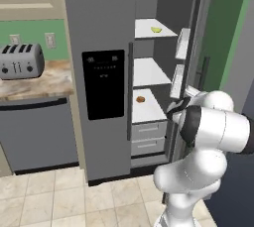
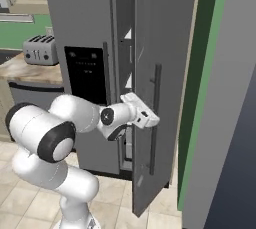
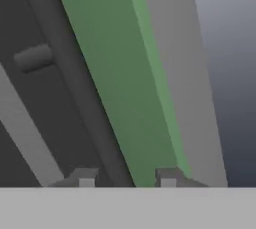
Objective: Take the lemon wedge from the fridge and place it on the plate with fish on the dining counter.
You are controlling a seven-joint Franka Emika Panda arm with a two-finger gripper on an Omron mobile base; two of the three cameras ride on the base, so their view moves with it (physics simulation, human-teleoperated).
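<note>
My arm [image 2: 55, 133] is glossy white with rounded, bulbous segments and black bands at the joints; my hand [image 2: 141, 113] is a boxy white block with a dark round cap.

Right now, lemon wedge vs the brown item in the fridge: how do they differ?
The lemon wedge is yellow-green and wedge-shaped; the brown item is round and orange-brown. The lemon wedge lies on the top shelf; the brown item lies two shelves lower, on the lowest shelf above the drawers. Both are small, lie on white shelves, and are untouched.
</note>
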